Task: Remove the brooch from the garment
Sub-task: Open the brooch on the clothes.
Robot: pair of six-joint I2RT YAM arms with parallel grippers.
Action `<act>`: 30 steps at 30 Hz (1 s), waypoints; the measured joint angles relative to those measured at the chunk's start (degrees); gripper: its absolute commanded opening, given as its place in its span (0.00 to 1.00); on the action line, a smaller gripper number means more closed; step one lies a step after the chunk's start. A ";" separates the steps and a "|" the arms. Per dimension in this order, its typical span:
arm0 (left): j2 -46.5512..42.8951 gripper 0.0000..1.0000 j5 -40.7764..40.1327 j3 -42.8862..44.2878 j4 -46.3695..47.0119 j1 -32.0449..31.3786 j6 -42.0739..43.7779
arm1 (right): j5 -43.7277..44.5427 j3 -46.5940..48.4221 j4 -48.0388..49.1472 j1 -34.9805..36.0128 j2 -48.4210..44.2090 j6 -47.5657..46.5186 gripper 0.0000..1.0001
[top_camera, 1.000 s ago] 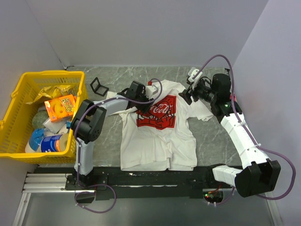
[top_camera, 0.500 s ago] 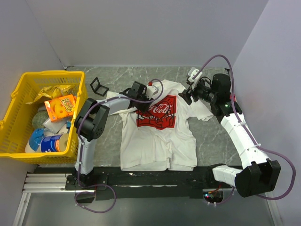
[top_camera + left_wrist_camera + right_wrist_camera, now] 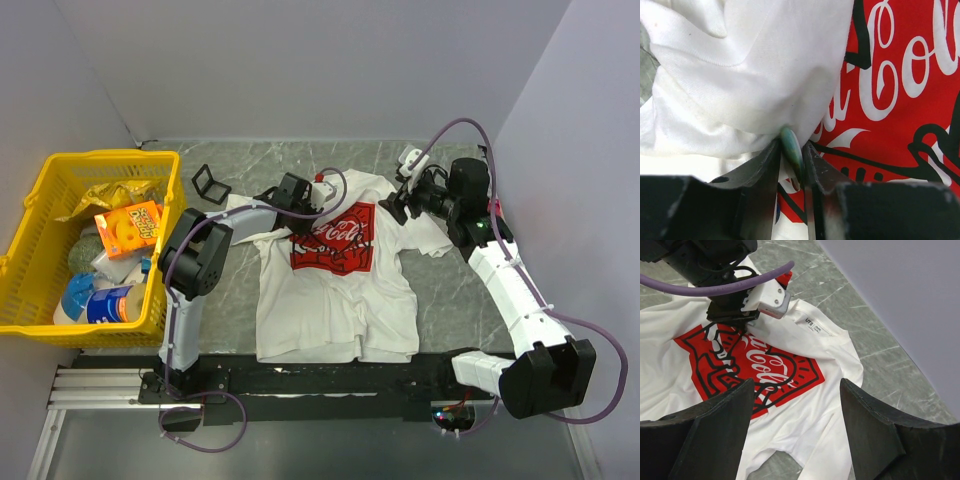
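Your left gripper (image 3: 792, 155) is down on the garment (image 3: 335, 300), at the upper left corner of its red print (image 3: 335, 238) as the top camera shows it. In the left wrist view the jaws stand narrow, with one finger (image 3: 765, 167) on each side of the brooch (image 3: 791, 149), a small green oval seen edge-on. Both fingers appear to touch it, so record it as gripped. The brooch sits where a bunched white fold of the shirt meets the print. The garment lies spread print-up in the middle of the bench (image 3: 450, 300), collar toward the far edge. Your right gripper (image 3: 795, 390) hovers above the shirt near its right-hand shoulder, jaws wide apart and holding nothing. A yellow basket (image 3: 110, 155) of packets stands at the far left.
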 measured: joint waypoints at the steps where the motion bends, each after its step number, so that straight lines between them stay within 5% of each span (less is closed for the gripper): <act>1: 0.00 0.30 0.00 0.00 0.00 0.00 -0.02 | -0.04 0.00 0.00 0.00 0.00 0.00 0.76; 13: -2.91 0.31 3.67 -0.79 -0.70 0.00 -0.02 | -0.85 0.00 0.00 0.00 0.37 0.00 0.76; 30: -7.67 0.30 22.34 -0.79 -5.86 0.96 2.56 | -9.27 0.02 -1.36 0.33 3.41 0.70 0.77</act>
